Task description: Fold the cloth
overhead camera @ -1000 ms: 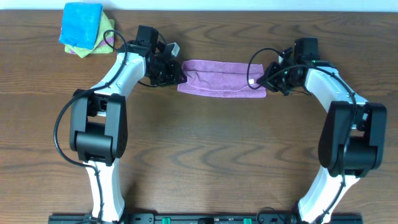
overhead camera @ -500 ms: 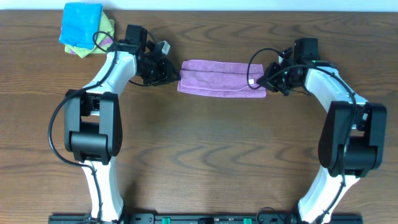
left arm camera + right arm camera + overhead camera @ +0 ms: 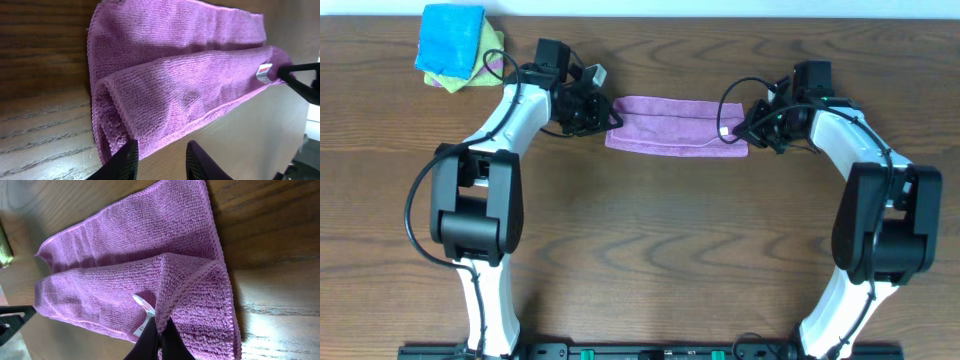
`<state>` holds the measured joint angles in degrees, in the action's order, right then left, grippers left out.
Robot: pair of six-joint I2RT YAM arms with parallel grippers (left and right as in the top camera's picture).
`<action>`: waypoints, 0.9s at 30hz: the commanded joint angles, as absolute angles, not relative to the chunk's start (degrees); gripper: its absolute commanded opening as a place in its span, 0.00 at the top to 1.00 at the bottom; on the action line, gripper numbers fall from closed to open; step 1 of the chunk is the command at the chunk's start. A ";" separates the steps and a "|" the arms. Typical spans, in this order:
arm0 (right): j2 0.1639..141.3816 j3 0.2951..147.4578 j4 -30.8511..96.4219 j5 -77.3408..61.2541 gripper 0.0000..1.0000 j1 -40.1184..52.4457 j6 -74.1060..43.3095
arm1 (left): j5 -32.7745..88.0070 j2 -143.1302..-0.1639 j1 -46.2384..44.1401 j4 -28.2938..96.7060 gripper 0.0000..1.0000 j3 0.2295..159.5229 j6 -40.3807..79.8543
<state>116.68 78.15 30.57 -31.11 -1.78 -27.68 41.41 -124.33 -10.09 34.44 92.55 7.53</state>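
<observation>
Folded cloth (image 3: 675, 125) runs left-right in the upper frame; wrist views alone show right end effector (image 3: 159, 332) pinching it, left end effector (image 3: 161, 152) parted.

overhead: high, straight down; whole table (image 3: 640, 260).
left wrist: close, low, along cloth (image 3: 175, 75) from one end.
right wrist: close, from opposite end.
shared: cloth, all three.

Dark brown wood-grain table (image 3: 650, 260) fills the view. Pale strip (image 3: 720, 8) along far edge, possibly a wall. Black rail (image 3: 650, 352) at near edge. Soft glare on wood.
</observation>
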 commanded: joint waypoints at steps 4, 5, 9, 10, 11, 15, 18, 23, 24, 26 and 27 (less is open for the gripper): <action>117.34 78.91 30.63 -31.99 0.98 -1.78 -28.25 | 36.42 -125.14 -11.84 34.04 0.67 93.54 6.74; 117.34 78.91 30.63 -32.03 0.99 -1.78 -28.23 | 35.48 -125.14 -11.84 34.06 0.67 93.54 6.66; 117.34 78.91 30.65 -32.97 0.98 -1.78 -28.23 | 32.16 -125.14 -11.64 34.06 0.67 93.54 5.74; 117.34 78.91 30.65 -33.04 0.98 -1.78 -28.23 | 32.14 -125.14 -11.49 34.06 0.67 93.54 5.72; 117.34 78.91 30.65 -33.04 0.98 -1.78 -28.23 | 32.18 -125.14 -11.25 34.06 0.67 93.54 5.74; 117.34 78.91 30.65 -33.04 0.98 -1.78 -28.21 | 32.18 -125.14 -10.90 34.20 0.67 93.54 5.74; 117.34 78.91 30.63 -33.04 0.98 -1.78 -28.23 | 32.18 -125.14 -10.92 34.17 0.67 93.54 5.76; 117.34 78.91 30.63 -33.04 0.98 -1.78 -28.23 | 32.14 -125.14 -11.88 33.95 0.67 93.54 5.76; 117.34 78.91 30.63 -33.04 0.98 -1.78 -28.23 | 32.14 -125.14 -12.08 33.82 0.67 93.54 5.76; 117.34 78.91 30.63 -33.04 0.98 -1.78 -28.23 | 32.16 -125.14 -12.36 33.56 0.67 93.54 5.78; 117.34 78.91 30.63 -33.04 0.99 -1.78 -28.23 | 32.16 -125.14 -12.49 33.39 0.67 93.54 5.78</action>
